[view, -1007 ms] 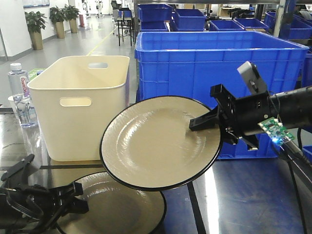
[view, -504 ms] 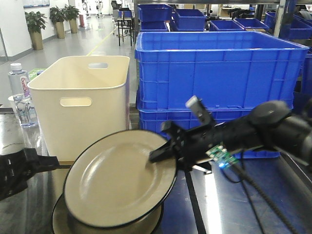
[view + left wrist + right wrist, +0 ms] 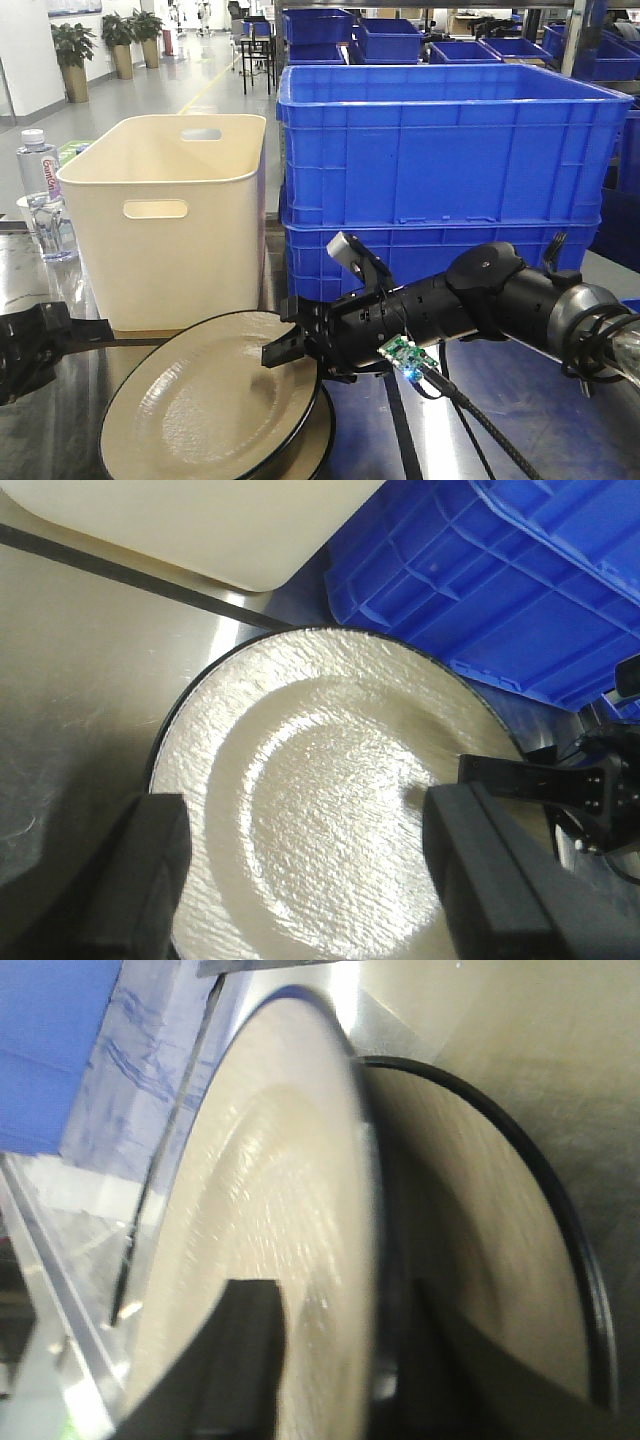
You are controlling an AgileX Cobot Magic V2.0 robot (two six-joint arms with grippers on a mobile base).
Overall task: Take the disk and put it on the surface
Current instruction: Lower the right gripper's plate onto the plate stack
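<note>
The disk is a cream plate with a black rim [image 3: 205, 400], tilted low over a second, matching plate [image 3: 312, 452] that lies on the steel surface [image 3: 500, 410]. My right gripper [image 3: 287, 352] is shut on the upper plate's right rim. The right wrist view shows its fingers either side of that rim [image 3: 340, 1310], with the lower plate [image 3: 480, 1240] just behind. My left gripper [image 3: 35, 345] stands off to the left. In the left wrist view it is open [image 3: 315, 880], above the plate [image 3: 330, 800], gripping nothing.
A cream plastic bin [image 3: 170, 210] stands behind the plates, with stacked blue crates [image 3: 440, 150] to its right. A water bottle [image 3: 38, 190] is at the far left. Black tape lines [image 3: 400, 425] cross the tabletop.
My right arm has swung the plate down and to the left, from raised and steeply tilted to low over the lower plate. My left gripper drew back to the left.
</note>
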